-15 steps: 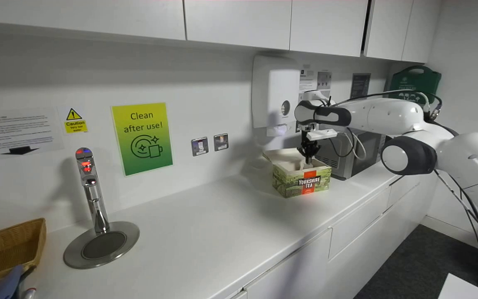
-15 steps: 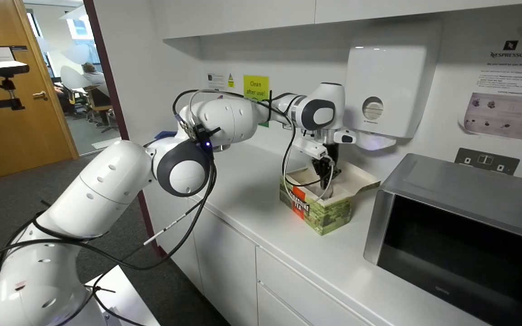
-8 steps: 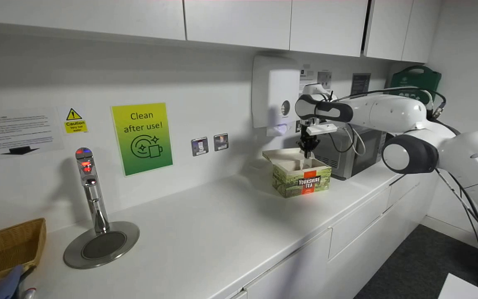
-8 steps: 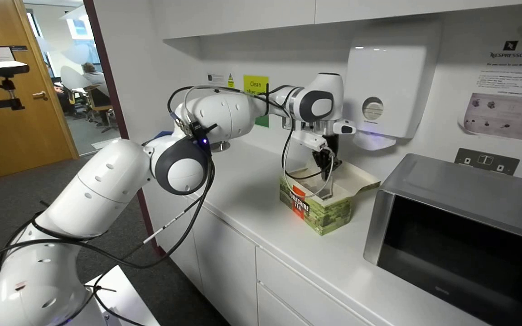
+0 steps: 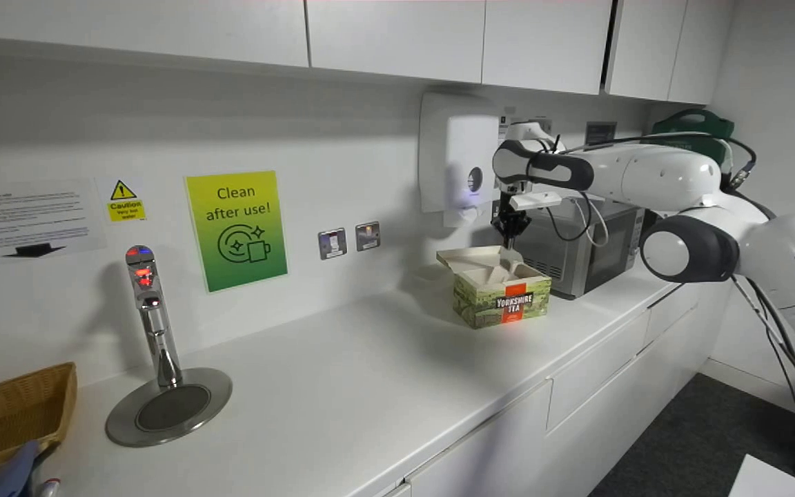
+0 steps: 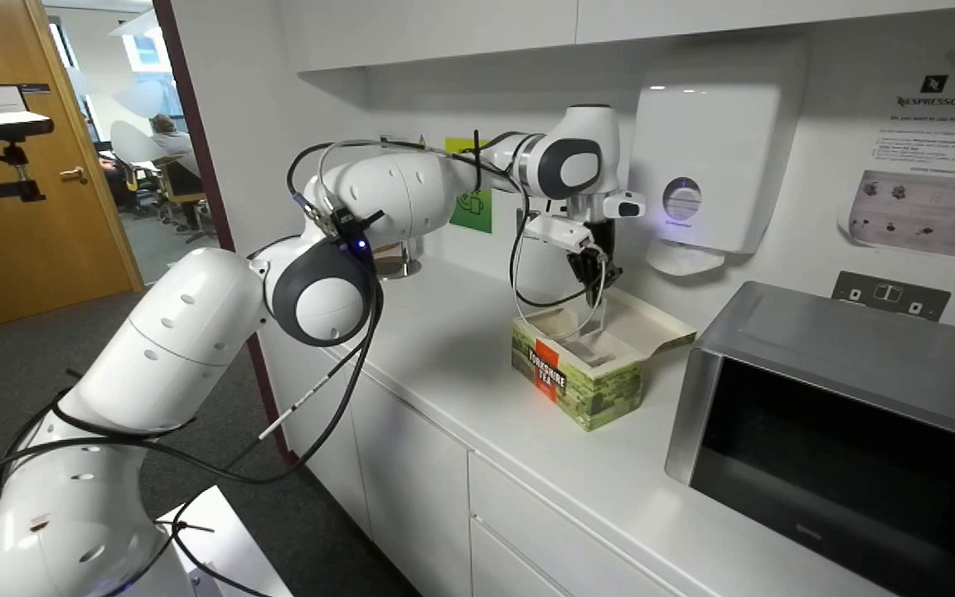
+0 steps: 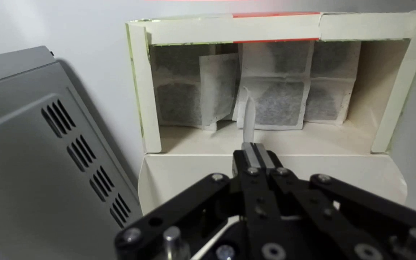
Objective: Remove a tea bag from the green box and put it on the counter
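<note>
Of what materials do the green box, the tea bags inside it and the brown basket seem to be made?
Green box: probably cardboard, printed outside and plain cream inside; its edges look thin and creased.
Tea bags: seemingly thin, matt paper or fibre; dark patches show through.
Basket: looks like tan wicker, given its woven texture, but plastic imitation is possible.

green box (image 5: 484, 304): cardboard | counter (image 5: 315, 386): smooth | tea bag (image 7: 250, 117): thin paper | tap (image 5: 156, 324): glossy metal | basket (image 5: 59, 414): rough wicker
</note>
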`<state>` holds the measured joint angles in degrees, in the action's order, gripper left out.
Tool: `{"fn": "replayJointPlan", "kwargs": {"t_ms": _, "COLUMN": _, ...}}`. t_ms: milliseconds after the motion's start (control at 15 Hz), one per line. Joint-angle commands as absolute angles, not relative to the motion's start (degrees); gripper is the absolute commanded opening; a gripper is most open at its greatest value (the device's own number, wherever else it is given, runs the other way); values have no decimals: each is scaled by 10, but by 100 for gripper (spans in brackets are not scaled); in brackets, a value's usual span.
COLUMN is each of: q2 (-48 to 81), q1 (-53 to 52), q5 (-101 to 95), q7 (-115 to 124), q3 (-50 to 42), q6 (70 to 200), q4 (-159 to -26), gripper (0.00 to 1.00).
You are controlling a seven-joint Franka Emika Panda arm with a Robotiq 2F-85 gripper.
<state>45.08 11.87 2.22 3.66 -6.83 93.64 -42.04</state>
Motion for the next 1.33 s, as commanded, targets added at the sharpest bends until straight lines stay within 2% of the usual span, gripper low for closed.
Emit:
{"fn": "replayJointPlan", "kwargs": {"t_ms": 0, "q2": 418, "q1": 109, "q5": 25, "q7": 33, "q3": -63, "q6": 930, "q4": -440, "gripper": 0}}
{"fn": "replayJointPlan", "kwargs": {"t_ms": 667, "q2": 386, "q1": -5, "q5": -13, "q7": 43, "q3": -68, "q6": 940, "q4": -499, "gripper": 0}}
{"fn": "replayJointPlan", "kwargs": {"t_ms": 1267, "q2": 417, "q1": -68, "q5": -59, "q7": 69, "q3": -75, "q6": 932, "q4": -560, "gripper": 0}}
